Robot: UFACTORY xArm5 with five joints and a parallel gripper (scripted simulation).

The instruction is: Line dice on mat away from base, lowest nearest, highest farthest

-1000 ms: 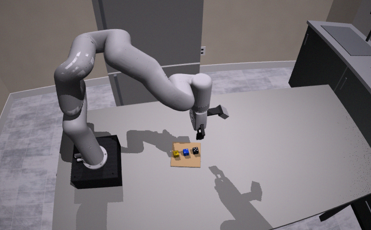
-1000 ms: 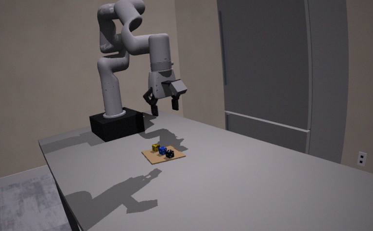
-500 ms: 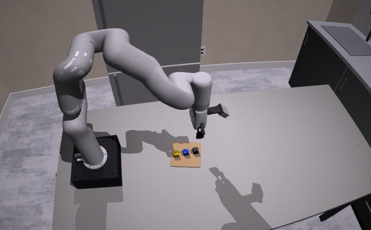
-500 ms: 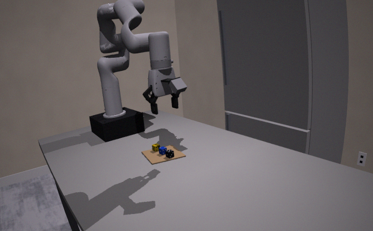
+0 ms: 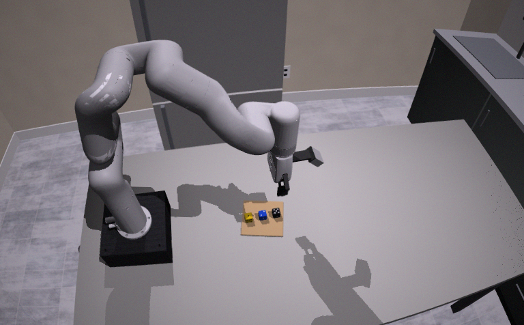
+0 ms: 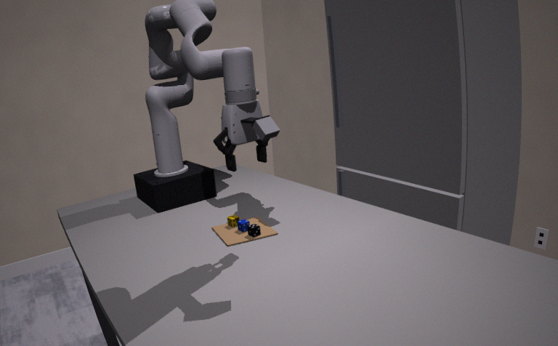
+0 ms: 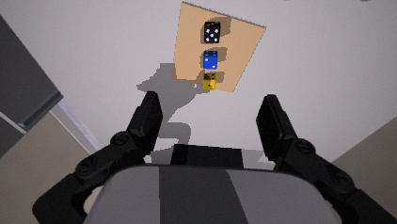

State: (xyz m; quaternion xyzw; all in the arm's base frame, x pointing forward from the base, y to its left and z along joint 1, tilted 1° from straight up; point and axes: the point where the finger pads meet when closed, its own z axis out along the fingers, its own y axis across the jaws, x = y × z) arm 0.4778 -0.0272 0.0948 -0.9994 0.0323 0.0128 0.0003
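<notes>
A tan mat (image 5: 263, 220) lies flat on the grey table; it also shows in the exterior view (image 6: 244, 232) and the wrist view (image 7: 217, 47). Three dice stand on it in a row. The yellow die (image 5: 249, 217) (image 6: 232, 220) (image 7: 210, 81) is nearest the base, at the mat's edge. The blue die (image 5: 262, 214) (image 6: 243, 224) (image 7: 210, 59) is in the middle. The black die (image 5: 275, 212) (image 6: 253, 230) (image 7: 212, 32), showing five pips, is farthest. My gripper (image 5: 283, 188) (image 6: 245, 157) (image 7: 209, 105) is open and empty, high above the table behind the mat.
The arm's black base block (image 5: 136, 229) stands on the table left of the mat. A refrigerator (image 6: 418, 107) stands behind the table. A dark counter with a sink (image 5: 494, 76) runs along the right side.
</notes>
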